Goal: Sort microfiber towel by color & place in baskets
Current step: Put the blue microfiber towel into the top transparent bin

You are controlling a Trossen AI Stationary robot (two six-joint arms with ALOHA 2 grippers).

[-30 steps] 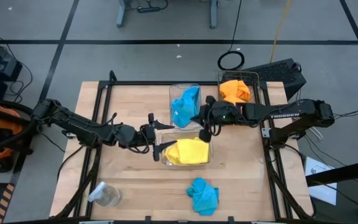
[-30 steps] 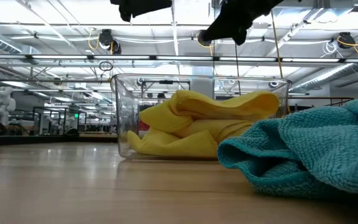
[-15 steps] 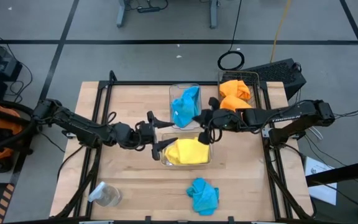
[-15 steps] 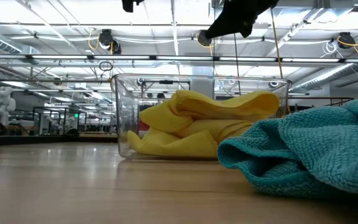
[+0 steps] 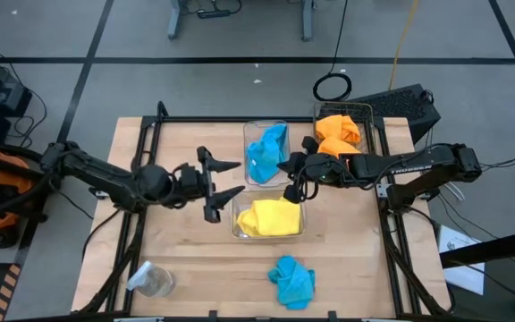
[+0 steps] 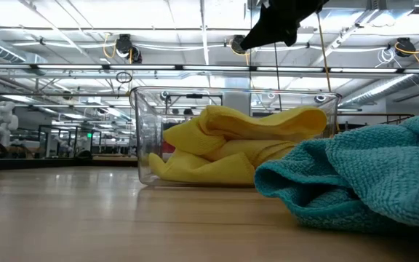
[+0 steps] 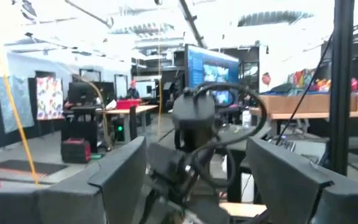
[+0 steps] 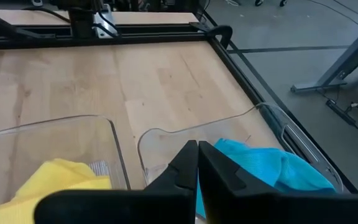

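While my left claw (image 5: 224, 185) gapes empty just left of the yellow-filled bin (image 5: 236, 229) and my right claw (image 5: 290, 180) hangs shut above it, the loose turquoise towel (image 5: 291, 281) lies crumpled nearer me on the tabletop (image 5: 186, 259); it looks soft, light and limp, so I judge a raised fold the best hold.

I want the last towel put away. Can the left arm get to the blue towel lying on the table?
Probably yes. The blue towel lies loose on the bare table with nothing on or around it, and the left gripper is open and empty. The jar stands well off to the side.
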